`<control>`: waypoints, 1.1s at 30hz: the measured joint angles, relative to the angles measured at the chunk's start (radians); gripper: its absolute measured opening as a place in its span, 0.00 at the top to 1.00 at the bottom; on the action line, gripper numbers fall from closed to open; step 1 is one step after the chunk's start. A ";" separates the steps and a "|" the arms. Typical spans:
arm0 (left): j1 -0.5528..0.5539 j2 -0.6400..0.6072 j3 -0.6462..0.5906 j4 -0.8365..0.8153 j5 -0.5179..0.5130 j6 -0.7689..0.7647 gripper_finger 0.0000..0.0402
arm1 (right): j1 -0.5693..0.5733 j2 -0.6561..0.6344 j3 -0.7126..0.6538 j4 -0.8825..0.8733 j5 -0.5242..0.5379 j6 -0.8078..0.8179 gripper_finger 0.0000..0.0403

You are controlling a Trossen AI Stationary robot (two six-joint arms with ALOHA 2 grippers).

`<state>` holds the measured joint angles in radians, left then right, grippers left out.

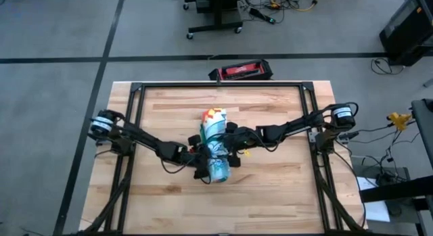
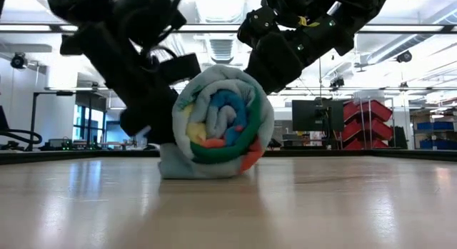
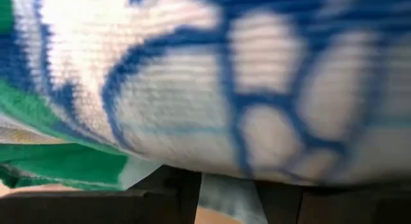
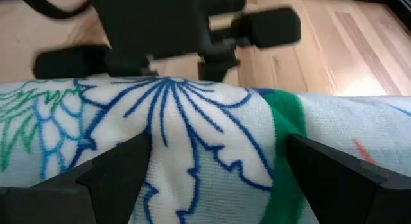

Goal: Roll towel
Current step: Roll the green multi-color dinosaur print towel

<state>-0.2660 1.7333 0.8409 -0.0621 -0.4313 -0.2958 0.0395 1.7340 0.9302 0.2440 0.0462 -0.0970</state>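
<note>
Towel (image 1: 215, 149) rolled into a tight cylinder, lying mid-table (image 1: 284, 195). Left gripper (image 1: 201, 160) pressed against roll from left side, clamped on towel. Right gripper (image 1: 230, 147) opposite, fingers (image 4: 115, 169) spread wide along roll's right side. Spiral end of roll facing the low camera.

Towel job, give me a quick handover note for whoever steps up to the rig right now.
Left gripper: pressed against the towel roll from the left side; whether it grips cloth cannot be told.
Right gripper: open, fingers spread along the roll's right side.
Towel: lies mid-table as a tight roll, spiral end facing the low camera. In the high view one end looks looser and flared.
Done: the rolling looks essentially complete.
Left: probably release both grippers and back the arms off without unwinding the roll; check the loose end.
</note>
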 joint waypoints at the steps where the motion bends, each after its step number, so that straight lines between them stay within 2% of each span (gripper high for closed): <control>1: 0.000 -0.005 0.005 -0.023 0.003 0.000 0.71 | 0.000 0.000 0.000 0.000 0.003 -0.001 0.14; 20: 0.000 -0.050 0.023 -0.135 0.045 -0.035 0.71 | -0.001 0.002 0.000 -0.001 0.002 -0.005 0.14; 33: -0.004 -0.135 0.023 -0.256 0.058 -0.046 0.71 | -0.001 0.002 -0.001 -0.001 -0.001 -0.002 0.14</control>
<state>-0.2702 1.5981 0.8639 -0.3181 -0.3733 -0.3419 0.0387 1.7356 0.9291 0.2434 0.0456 -0.0986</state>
